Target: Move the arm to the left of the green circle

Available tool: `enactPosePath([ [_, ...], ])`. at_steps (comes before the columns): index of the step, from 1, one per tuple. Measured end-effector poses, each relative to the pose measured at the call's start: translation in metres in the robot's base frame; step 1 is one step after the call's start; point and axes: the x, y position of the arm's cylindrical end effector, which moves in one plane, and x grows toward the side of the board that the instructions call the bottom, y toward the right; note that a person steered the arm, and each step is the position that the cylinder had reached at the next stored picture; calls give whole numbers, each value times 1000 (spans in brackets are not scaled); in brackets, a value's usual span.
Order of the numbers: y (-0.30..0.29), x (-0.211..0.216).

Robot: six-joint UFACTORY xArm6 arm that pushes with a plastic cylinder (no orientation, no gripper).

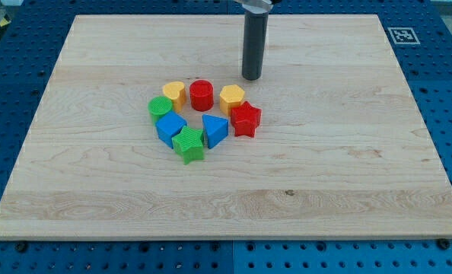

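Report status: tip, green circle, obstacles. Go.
My tip up-right of the cluster, near the yellow hexagon, touching nothing. Green circle at cluster's left edge, its left side open. Red cylinder and yellow heart lie between.

On the tabletop [348, 175], the blocks sat in a tight ring. At the view's left edge of the ring lay the green circle [160, 106], with the yellow heart [173, 93] just above-right and the blue cube [170, 127] just below. My tip [252, 78] stood above-right of the ring, nearest the yellow hexagon [231, 97].
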Motion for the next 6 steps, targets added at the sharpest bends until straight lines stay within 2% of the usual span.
enactPosePath([
  [2,-27,0],
  [4,-228,1],
  [5,-301,24],
  [6,-308,68],
])
